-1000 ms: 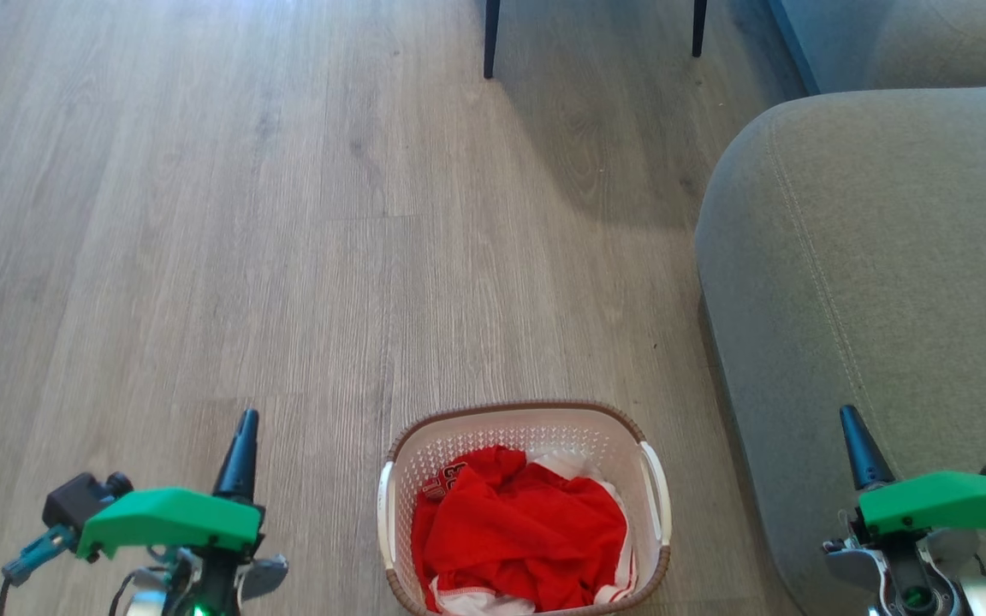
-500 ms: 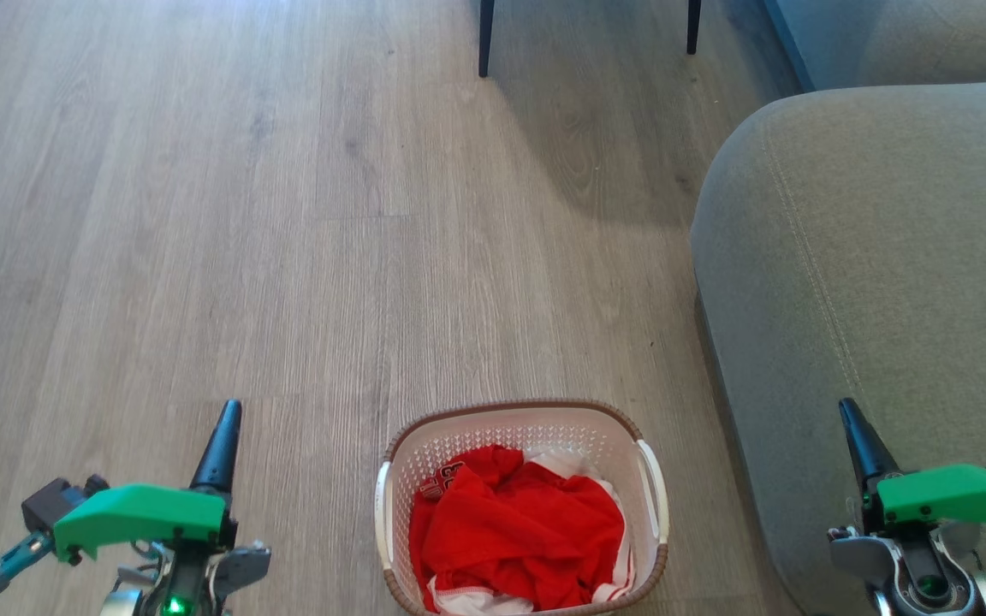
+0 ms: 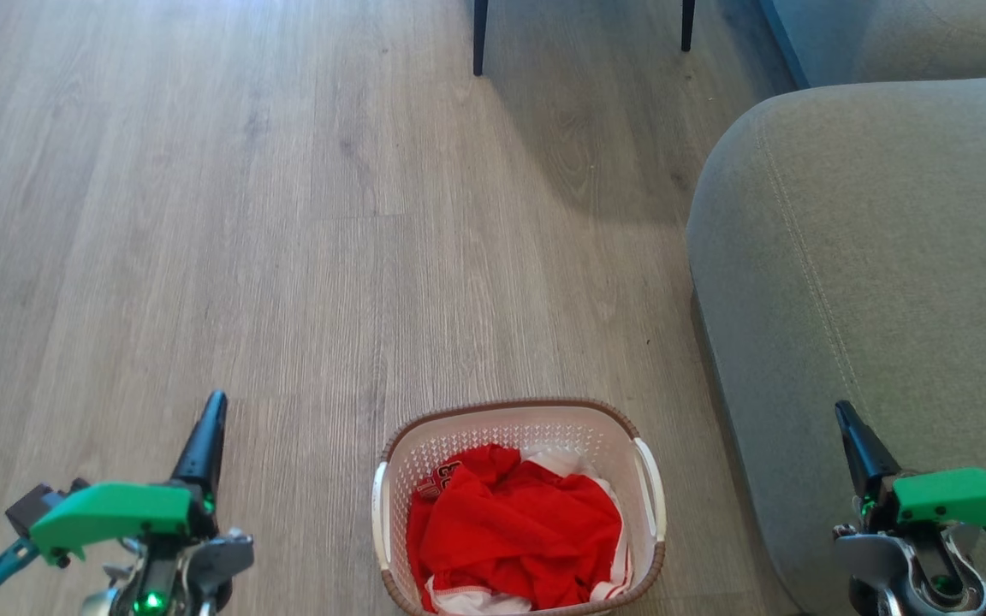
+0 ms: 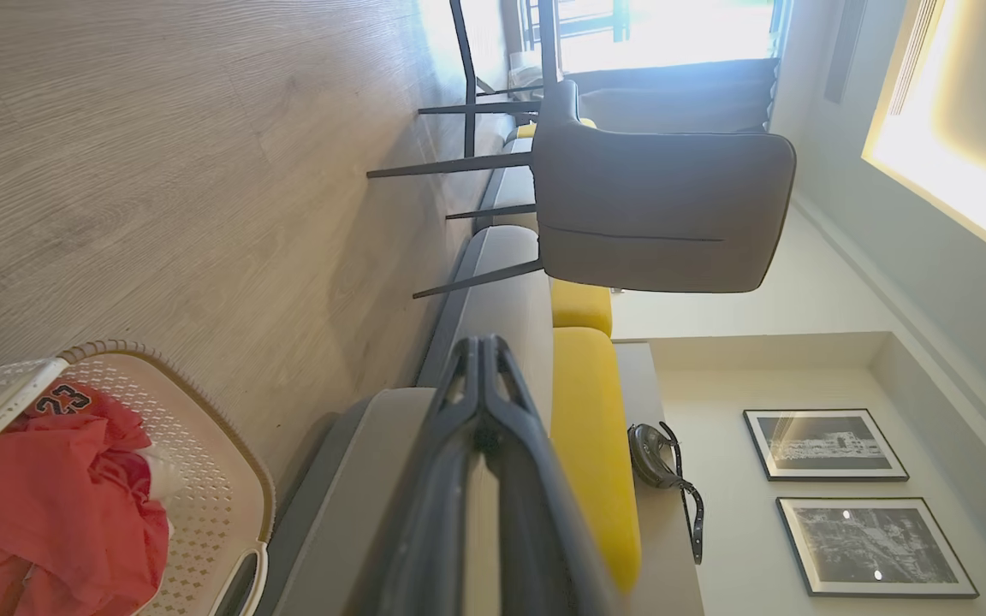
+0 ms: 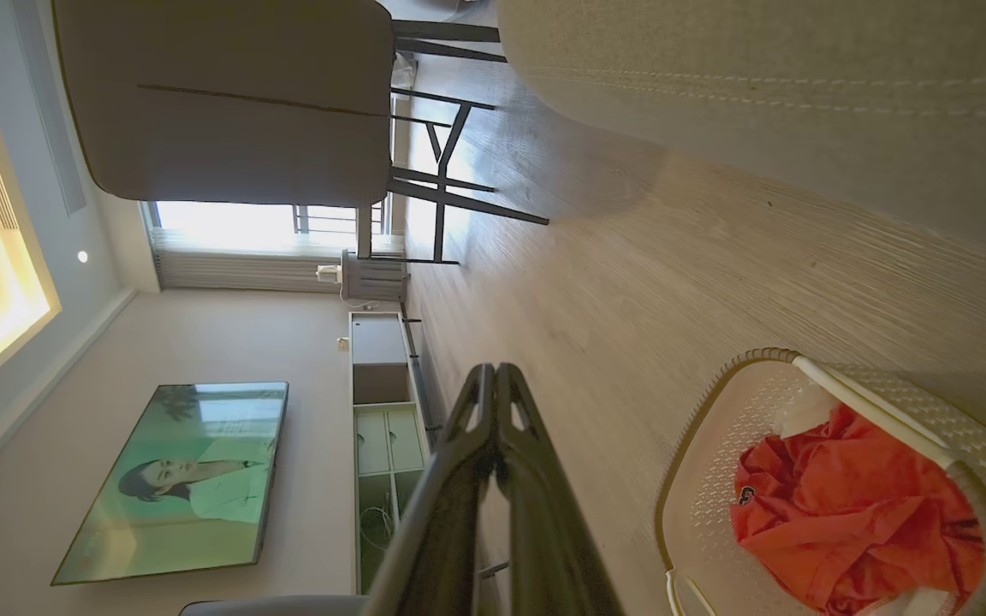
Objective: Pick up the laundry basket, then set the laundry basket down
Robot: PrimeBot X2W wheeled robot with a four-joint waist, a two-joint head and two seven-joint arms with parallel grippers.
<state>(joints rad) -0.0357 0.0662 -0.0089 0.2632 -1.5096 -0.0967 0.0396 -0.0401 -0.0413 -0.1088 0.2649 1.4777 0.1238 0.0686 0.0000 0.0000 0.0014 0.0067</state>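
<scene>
The laundry basket [image 3: 510, 419], white and perforated with a brown rim and white side handles, stands on the wood floor at the bottom centre of the head view. It holds red and white clothes [image 3: 514, 535]. My left gripper [image 3: 210, 409] is shut and empty, well to the left of the basket. My right gripper [image 3: 844, 412] is shut and empty, to the right of the basket, in front of the sofa arm. The basket shows at the lower left of the left wrist view [image 4: 193, 428] and at the lower right of the right wrist view [image 5: 715, 479], apart from both pairs of closed fingers.
A grey sofa arm [image 3: 870, 257] rises just right of the basket. Dark chair legs [image 3: 479, 38] stand at the far centre. Open wood floor [image 3: 202, 214] spreads to the left and ahead. A wall television [image 5: 176, 479] and cabinet [image 5: 382, 402] show in the right wrist view.
My left gripper has drifted left and slightly up in the head view. The right gripper has stayed at about the same height. The basket has stayed in place on the floor.
</scene>
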